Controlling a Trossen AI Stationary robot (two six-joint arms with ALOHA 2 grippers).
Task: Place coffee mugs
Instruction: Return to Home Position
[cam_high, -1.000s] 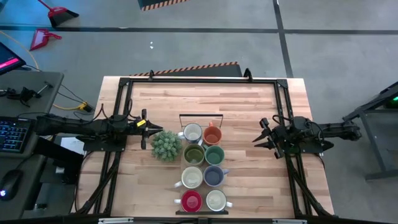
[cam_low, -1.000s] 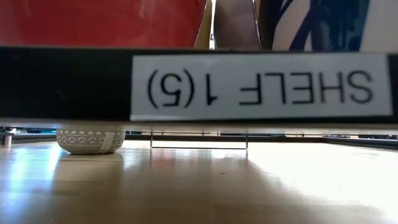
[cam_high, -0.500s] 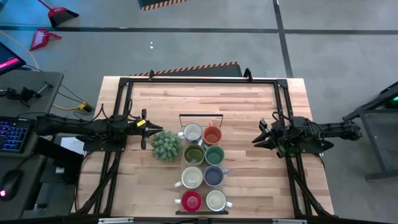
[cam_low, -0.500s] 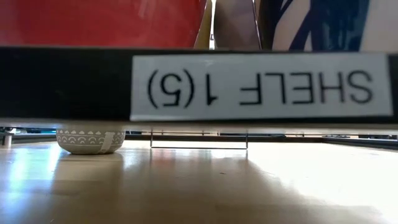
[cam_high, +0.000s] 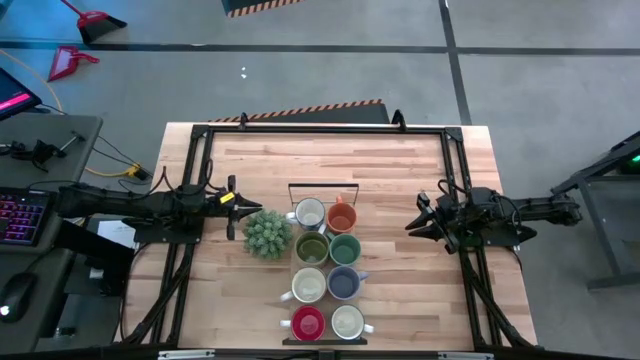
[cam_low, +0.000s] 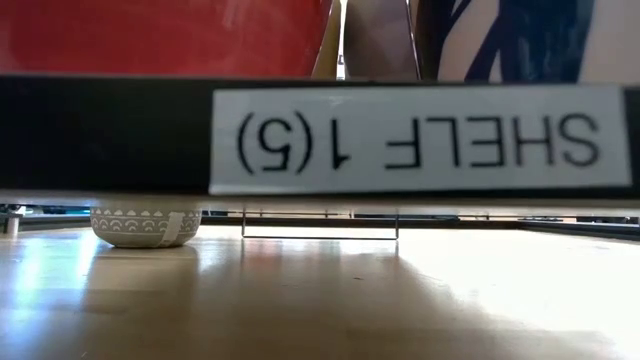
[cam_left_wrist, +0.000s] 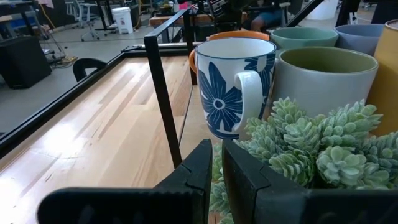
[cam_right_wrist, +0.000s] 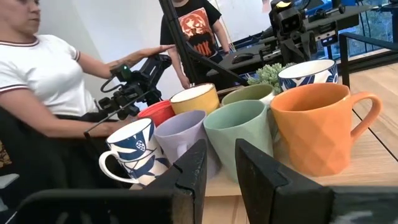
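Note:
Eight mugs stand in two columns on a black wire rack (cam_high: 322, 187) at mid-table. From far to near they are a blue-patterned white mug (cam_high: 310, 213) and an orange one (cam_high: 342, 215), olive (cam_high: 312, 247) and teal (cam_high: 345, 248), cream (cam_high: 309, 286) and blue-grey (cam_high: 343, 283), red (cam_high: 307, 322) and cream (cam_high: 347, 321). My left gripper (cam_high: 243, 208) hovers left of the rack beside the spiky plant (cam_high: 267, 233), its fingers (cam_left_wrist: 217, 163) all but together. My right gripper (cam_high: 412, 223) hangs right of the rack, open by a small gap (cam_right_wrist: 220, 163), facing the teal mug.
The potted plant (cam_left_wrist: 311, 149) stands against the rack's left side, its patterned pot (cam_low: 145, 225) on the table. A labelled shelf edge (cam_low: 420, 138) blocks most of the low view. Two people (cam_right_wrist: 50, 81) are beyond the table's left edge. Bare wood lies to the far side and to the right.

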